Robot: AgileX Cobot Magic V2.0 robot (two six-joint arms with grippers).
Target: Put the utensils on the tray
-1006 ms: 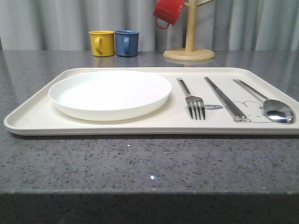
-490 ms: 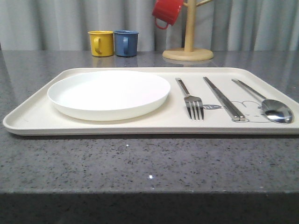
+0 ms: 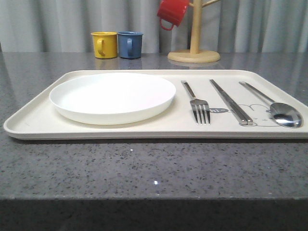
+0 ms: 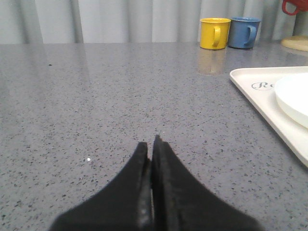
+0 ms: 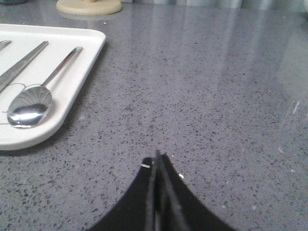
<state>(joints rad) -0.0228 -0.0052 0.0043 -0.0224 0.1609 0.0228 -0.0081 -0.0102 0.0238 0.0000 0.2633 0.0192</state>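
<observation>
The cream-white tray point(image 3: 120, 132) lies across the grey table. On it, from left to right, rest the round white plate point(image 3: 113, 96), the fork point(image 3: 197, 103), the chopsticks point(image 3: 231, 102) and the spoon point(image 3: 279, 110). My left gripper point(image 4: 150, 144) is shut with nothing in it, low over bare table to the left of the tray point(image 4: 269, 113), whose corner and the plate point(image 4: 294, 96) show at the side. My right gripper point(image 5: 158, 159) is shut and empty over bare table to the right of the tray point(image 5: 72, 91), where the spoon point(image 5: 33, 103) lies.
A yellow mug point(image 3: 105, 44) and a blue mug point(image 3: 130, 44) stand behind the tray. A wooden mug tree point(image 3: 194, 50) holds a red mug point(image 3: 172, 12) at the back. A curtain closes off the rear. The table's front edge point(image 3: 154, 198) is near.
None of the things on the tray has moved; the whole front view shifted by a few pixels only.
</observation>
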